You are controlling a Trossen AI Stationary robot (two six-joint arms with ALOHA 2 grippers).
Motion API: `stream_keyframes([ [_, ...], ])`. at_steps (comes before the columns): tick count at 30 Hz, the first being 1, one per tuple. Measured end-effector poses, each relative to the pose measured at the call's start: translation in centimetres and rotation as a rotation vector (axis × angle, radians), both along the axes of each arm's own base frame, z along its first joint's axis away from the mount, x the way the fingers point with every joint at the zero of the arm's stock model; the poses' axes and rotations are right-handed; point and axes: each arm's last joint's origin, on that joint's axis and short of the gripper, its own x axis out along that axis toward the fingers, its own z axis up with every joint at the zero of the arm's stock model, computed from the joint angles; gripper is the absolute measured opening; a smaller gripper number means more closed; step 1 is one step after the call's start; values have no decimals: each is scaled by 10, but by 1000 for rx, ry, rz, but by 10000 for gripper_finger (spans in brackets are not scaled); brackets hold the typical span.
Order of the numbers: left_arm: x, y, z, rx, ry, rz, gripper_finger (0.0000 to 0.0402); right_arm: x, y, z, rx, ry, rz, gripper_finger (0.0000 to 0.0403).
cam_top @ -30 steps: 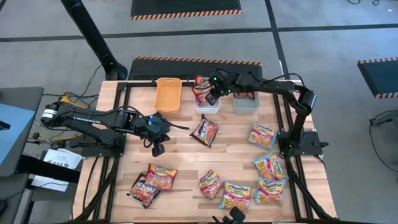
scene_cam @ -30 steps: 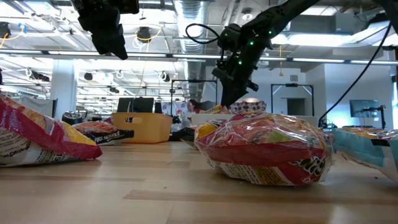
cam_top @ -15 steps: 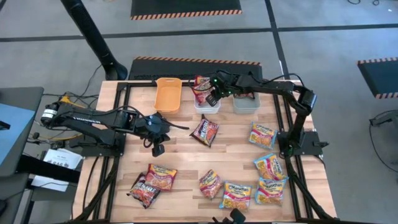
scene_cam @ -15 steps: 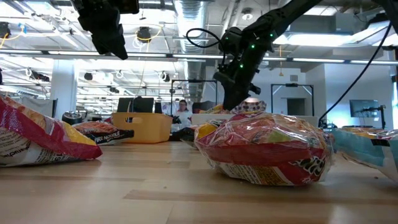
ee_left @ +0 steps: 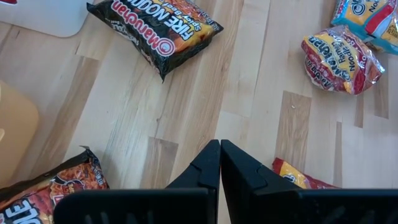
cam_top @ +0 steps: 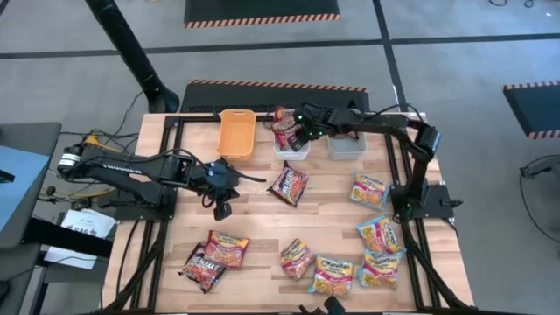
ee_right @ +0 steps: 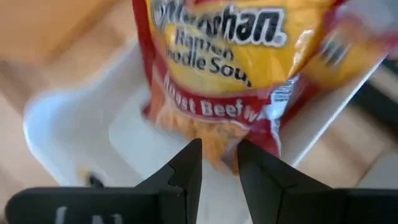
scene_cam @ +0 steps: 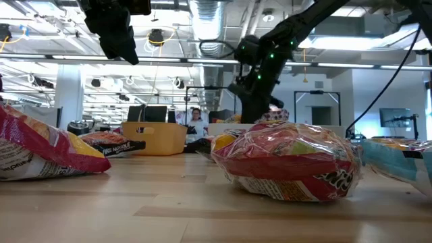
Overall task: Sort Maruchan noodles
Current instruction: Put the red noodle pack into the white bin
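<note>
Noodles packet (ee_right: 224, 68) hangs over the white bin (ee_right: 74, 124), pinched by the outstretched right gripper's (cam_top: 300, 133) fingers (ee_right: 186, 171).

Legible packet markings
Dark packet (ee_left: 155, 28): "Maruchan FIRE NOODLE". Red-orange packet (ee_right: 242, 68): "Ramen Noodle Soup", "Roast Beef".

One camera looks straight down on the whole desk (cam_top: 262, 219). Another sits at desk height, looking level into the room. Each wrist camera peers closely past its own gripper; the black packet (ee_left: 155, 31) ahead of the left gripper (ee_left: 219, 163) also shows from above.
</note>
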Motion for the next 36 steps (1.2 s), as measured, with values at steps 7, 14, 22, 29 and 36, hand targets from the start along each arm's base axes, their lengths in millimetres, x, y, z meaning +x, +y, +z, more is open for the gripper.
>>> stream_keyframes([
  [7,0,0,0,0,3,-3,0,12,0,-14,6,21,6,127],
  [14,0,0,0,4,2,-9,0,13,-2,2,-15,-4,10,127],
  [22,0,0,0,6,1,-8,0,27,7,19,-41,-62,127,127],
  [29,0,0,0,3,1,-6,0,24,8,16,-29,-18,118,127],
  [36,0,0,0,6,1,-2,0,26,8,17,-26,-37,139,127],
])
